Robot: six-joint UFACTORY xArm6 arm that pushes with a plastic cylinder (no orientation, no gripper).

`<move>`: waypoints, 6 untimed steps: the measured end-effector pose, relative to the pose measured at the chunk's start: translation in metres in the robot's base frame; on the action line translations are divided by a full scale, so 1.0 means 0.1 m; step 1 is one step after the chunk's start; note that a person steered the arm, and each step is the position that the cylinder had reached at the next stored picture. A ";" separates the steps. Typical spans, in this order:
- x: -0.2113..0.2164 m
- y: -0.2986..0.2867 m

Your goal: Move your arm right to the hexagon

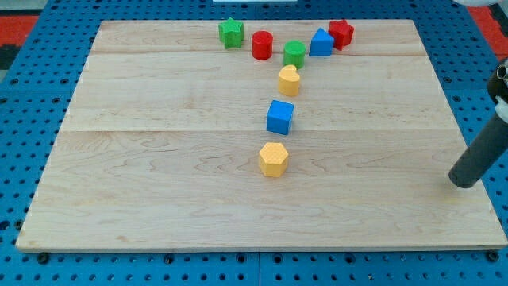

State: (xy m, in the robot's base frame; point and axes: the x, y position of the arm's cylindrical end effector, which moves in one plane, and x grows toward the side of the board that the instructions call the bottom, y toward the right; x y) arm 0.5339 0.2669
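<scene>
A yellow hexagon block [273, 159] lies near the middle of the wooden board [159, 175], slightly toward the view's bottom. My tip [459, 181] rests on the board near its right edge, far to the right of the hexagon and a little lower in the view. The dark rod slants up to the view's right. Nothing touches the tip.
Above the hexagon sit a blue cube [279, 117] and a yellow block [289, 80]. Near the view's top are a green star [231, 32], a red cylinder [262, 44], a green cylinder [294, 53], a blue block [321, 42] and a red star [341, 32].
</scene>
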 end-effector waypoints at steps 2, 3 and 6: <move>-0.06 -0.01; -0.47 -0.21; -0.08 -1.33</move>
